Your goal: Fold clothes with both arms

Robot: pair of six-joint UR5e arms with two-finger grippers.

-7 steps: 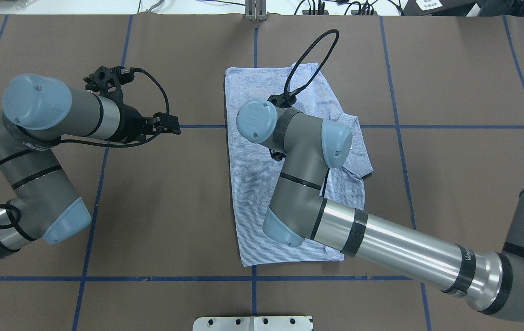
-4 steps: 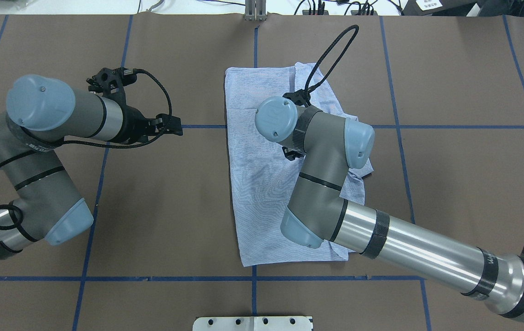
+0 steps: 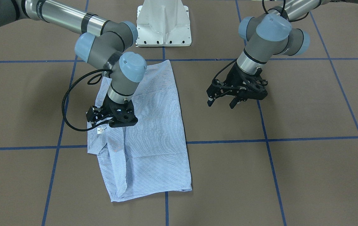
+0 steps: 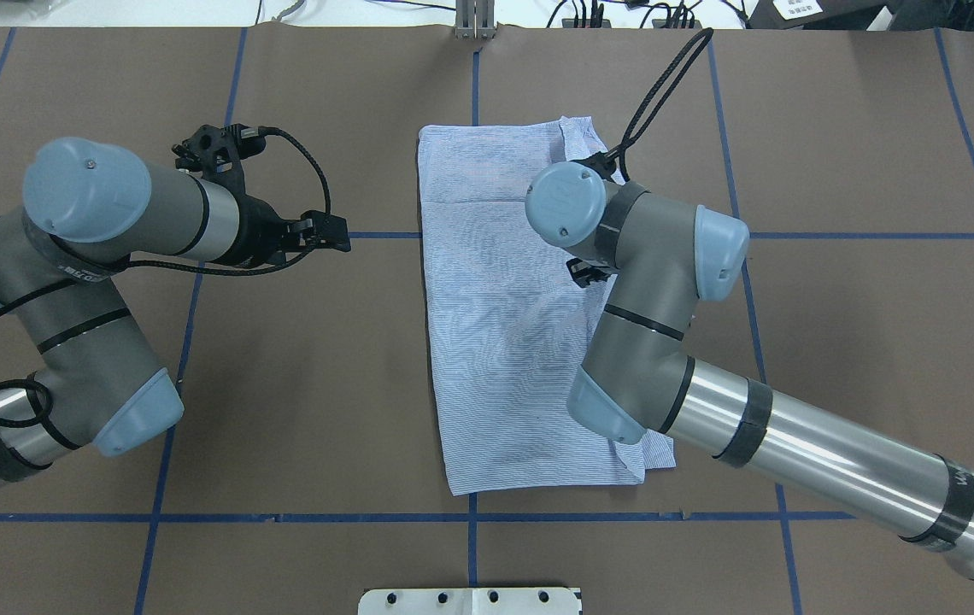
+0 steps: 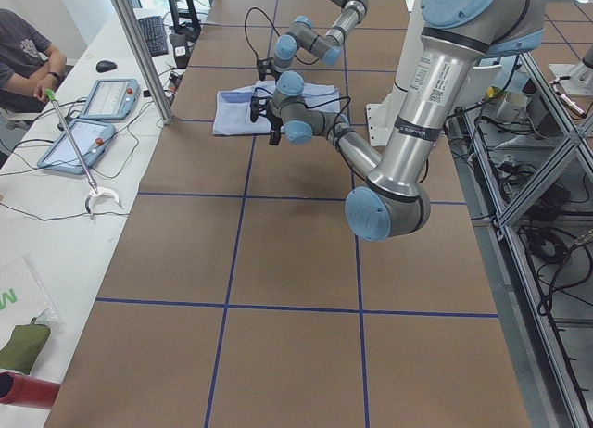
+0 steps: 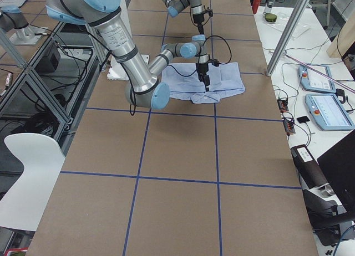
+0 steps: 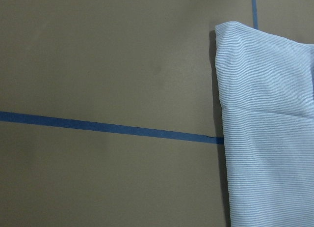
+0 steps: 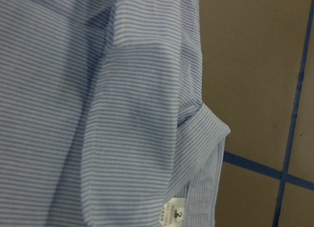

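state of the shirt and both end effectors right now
shirt: folded into a long rectangle, lying flat, collar side rumpled
neck label: exposed, facing up
left end effector: open, empty, above bare table beside the shirt
right end effector: low over the shirt's collar side, open or shut unclear

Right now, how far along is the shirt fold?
Done: the shirt lies folded into a long panel. In hand: the right gripper sits low over the collar, which juts out sideways; its grip is unclear. The left gripper hangs open beside the shirt. Left: likely the crosswise folds.
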